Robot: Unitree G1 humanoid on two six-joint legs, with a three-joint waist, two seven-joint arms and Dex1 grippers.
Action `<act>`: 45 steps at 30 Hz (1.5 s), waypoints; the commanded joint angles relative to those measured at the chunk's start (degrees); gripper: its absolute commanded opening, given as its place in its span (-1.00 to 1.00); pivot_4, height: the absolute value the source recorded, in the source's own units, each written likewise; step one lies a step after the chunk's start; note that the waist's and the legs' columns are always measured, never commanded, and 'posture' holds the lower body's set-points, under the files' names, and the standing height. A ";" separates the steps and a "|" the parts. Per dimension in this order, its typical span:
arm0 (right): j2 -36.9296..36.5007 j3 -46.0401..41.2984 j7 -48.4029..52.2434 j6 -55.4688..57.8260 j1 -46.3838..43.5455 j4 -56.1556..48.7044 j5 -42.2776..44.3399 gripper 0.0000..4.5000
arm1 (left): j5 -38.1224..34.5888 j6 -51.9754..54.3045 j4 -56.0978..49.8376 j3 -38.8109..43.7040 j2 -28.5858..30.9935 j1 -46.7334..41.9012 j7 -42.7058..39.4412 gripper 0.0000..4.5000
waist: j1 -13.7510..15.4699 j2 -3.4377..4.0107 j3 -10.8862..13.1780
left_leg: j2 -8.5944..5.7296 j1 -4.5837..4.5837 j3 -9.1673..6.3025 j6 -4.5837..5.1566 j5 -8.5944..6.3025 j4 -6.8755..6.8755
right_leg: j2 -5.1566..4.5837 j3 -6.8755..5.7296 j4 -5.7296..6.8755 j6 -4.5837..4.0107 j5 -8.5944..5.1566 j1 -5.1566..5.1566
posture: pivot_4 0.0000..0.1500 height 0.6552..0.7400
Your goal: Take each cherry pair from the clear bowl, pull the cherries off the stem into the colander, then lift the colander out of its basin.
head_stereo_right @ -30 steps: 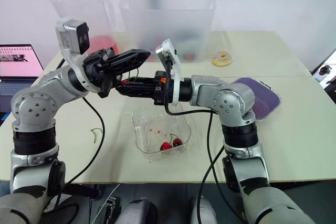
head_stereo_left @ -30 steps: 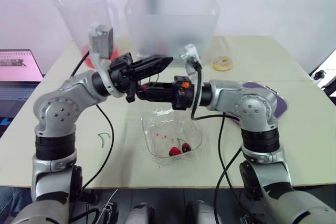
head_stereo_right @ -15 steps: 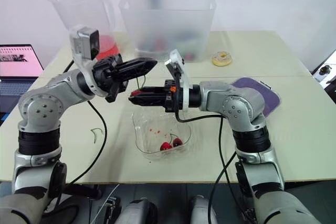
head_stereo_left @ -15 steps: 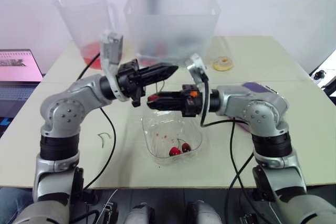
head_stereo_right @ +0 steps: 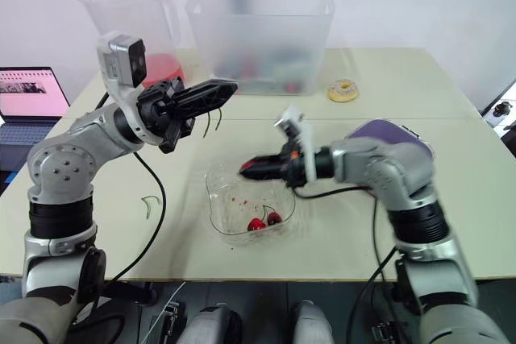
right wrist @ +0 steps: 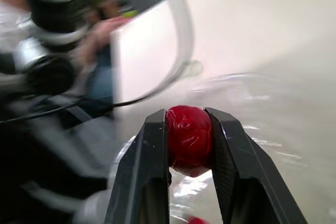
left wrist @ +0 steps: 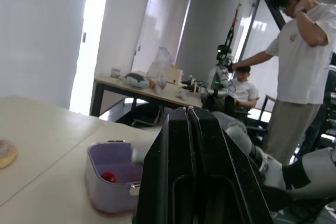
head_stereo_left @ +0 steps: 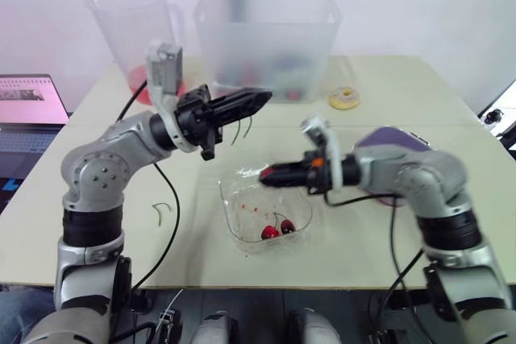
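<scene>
Now found drawn apart from earlier closeness: left gripper [head_stereo_left: 263, 98] pinching green stem [head_stereo_right: 208, 123] aloft, right gripper [head_stereo_left: 266, 173] clamped on one cherry [right wrist: 189, 140], lowered over clear bowl [head_stereo_left: 234, 217].

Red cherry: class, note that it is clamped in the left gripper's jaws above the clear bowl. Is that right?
Not quite. The red cherry is clamped in the right gripper's jaws, not the left's, above the clear bowl; the right wrist view shows it. The left gripper holds a green stem.
</scene>
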 commanded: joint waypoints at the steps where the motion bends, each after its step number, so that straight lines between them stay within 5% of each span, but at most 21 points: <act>1: -8.46 -3.19 3.60 -6.09 -1.36 5.99 -6.18 -0.72 | -1.22 -1.08 -2.72 2.06 0.37 1.12 1.14 -1.00 | 0.00 -0.01 0.00 | 0.00 0.00 0.00 0.01 -0.01 -0.02 | 0.01 0.00 -0.03 0.00 0.00 0.00 | 1.00 -0.21; 7: -21.93 2.09 6.92 -16.81 -2.42 24.20 -22.18 -0.72 | 0.26 -1.91 -4.53 3.13 1.51 5.58 2.09 -1.00 | -0.16 -0.01 0.01 | 0.03 0.07 0.16 0.02 0.00 -0.13 | 0.00 0.09 -0.06 0.00 0.00 -0.03 | 1.00 -0.21; 18: -18.53 4.17 7.48 -21.02 -3.26 37.08 -31.54 -0.72 | 0.53 -4.13 -6.55 4.26 2.20 10.88 4.59 -1.00 | 0.07 0.00 0.02 | 0.08 0.08 0.25 -0.01 0.01 -0.12 | -0.01 0.14 -0.06 0.00 0.00 -0.07 | 1.00 -0.21; 26: -20.63 3.79 11.22 -21.81 -6.42 36.27 -34.30 0.90 | 1.06 -4.65 -6.59 4.48 2.54 11.39 5.12 -1.00 | -0.18 0.04 0.03 | 0.07 0.06 0.19 -0.02 0.01 -0.07 | 0.01 0.11 -0.06 0.00 0.00 -0.03 | 1.00 -0.21; 30: -22.49 2.68 16.77 -19.31 -9.77 31.42 -31.78 0.95 | 1.40 -4.36 -6.46 5.06 3.48 12.30 5.39 -1.00 | -0.17 0.07 0.05 | 0.08 0.06 0.20 -0.03 0.01 -0.08 | 0.01 0.11 -0.07 0.00 0.00 -0.05 | 1.00 -0.21; 34: -20.48 -2.33 30.99 -14.57 -13.64 17.90 -16.71 0.95 | 0.24 -0.40 -7.33 6.18 7.13 15.25 8.75 -1.00 | -0.55 0.17 0.10 | 0.11 0.10 0.19 -0.03 0.01 -0.13 | 0.02 0.11 -0.07 0.00 0.00 -0.04 | 1.00 -0.21; 40: -12.30 -3.53 35.01 -3.64 -15.78 5.95 -0.90 0.95 | -2.34 4.01 -8.81 12.45 12.41 23.81 14.98 -1.00 | -0.43 0.14 0.09 | 0.13 0.10 0.11 -0.04 0.01 -0.15 | 0.01 0.09 -0.08 0.00 0.00 -0.03 | 1.00 -0.21; 45: -6.95 -2.12 34.08 -4.69 -14.76 4.39 1.25 0.95 | -6.73 8.32 -6.77 18.12 11.40 33.25 23.11 -1.00 | -0.01 0.11 0.08 | 0.01 0.04 -0.04 -0.04 0.00 -0.06 | -0.21 0.09 -0.11 0.00 0.00 0.04 | 1.00 -0.21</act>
